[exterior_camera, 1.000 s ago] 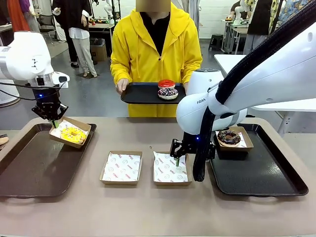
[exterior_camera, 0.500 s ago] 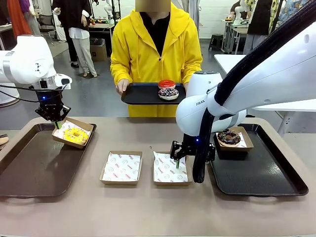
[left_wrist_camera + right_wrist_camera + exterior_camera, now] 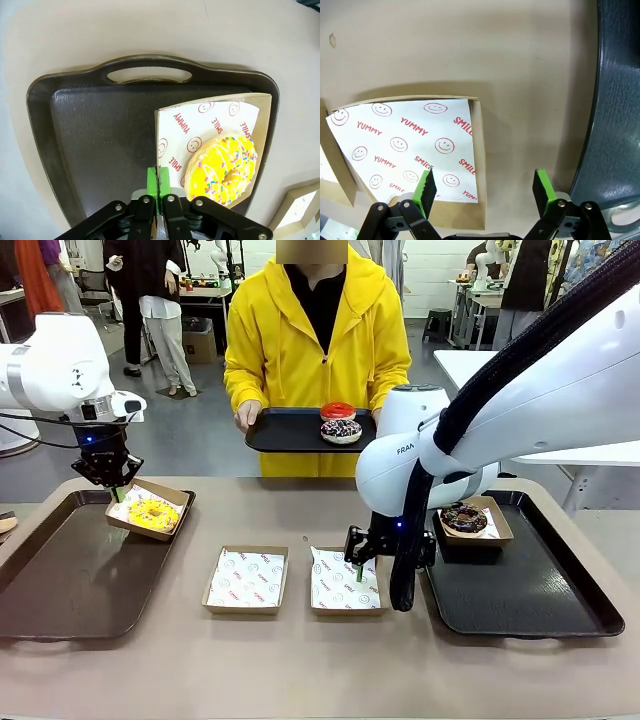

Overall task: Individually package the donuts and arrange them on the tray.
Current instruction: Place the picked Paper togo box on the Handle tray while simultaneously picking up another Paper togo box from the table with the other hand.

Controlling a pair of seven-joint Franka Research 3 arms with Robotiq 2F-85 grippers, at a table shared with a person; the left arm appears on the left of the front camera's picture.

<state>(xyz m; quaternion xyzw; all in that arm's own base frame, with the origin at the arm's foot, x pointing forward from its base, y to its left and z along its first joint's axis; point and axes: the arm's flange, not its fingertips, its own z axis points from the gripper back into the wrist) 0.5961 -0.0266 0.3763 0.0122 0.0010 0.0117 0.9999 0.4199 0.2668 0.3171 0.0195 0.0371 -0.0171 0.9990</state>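
The right gripper (image 3: pixel 485 187) stands wide open and holds nothing, its jaws astride the side wall of an empty box (image 3: pixel 410 145). One pad is over the printed paper, the other over bare table (image 3: pixel 520 75). Just outside them starts the right tray (image 3: pixel 620 100), where the chocolate donut (image 3: pixel 463 517) sits boxed. The left gripper (image 3: pixel 157 197) is clamped tight on the rim of a second box (image 3: pixel 210 115). The yellow donut (image 3: pixel 222 167) lies in that box just beside the jaws, over the left tray (image 3: pixel 148 62). Well beyond both grippers, a person (image 3: pixel 315 330) holds a small tray (image 3: pixel 280 430) bearing the red donut (image 3: pixel 337 410) and the dark sprinkled donut (image 3: pixel 341 427).
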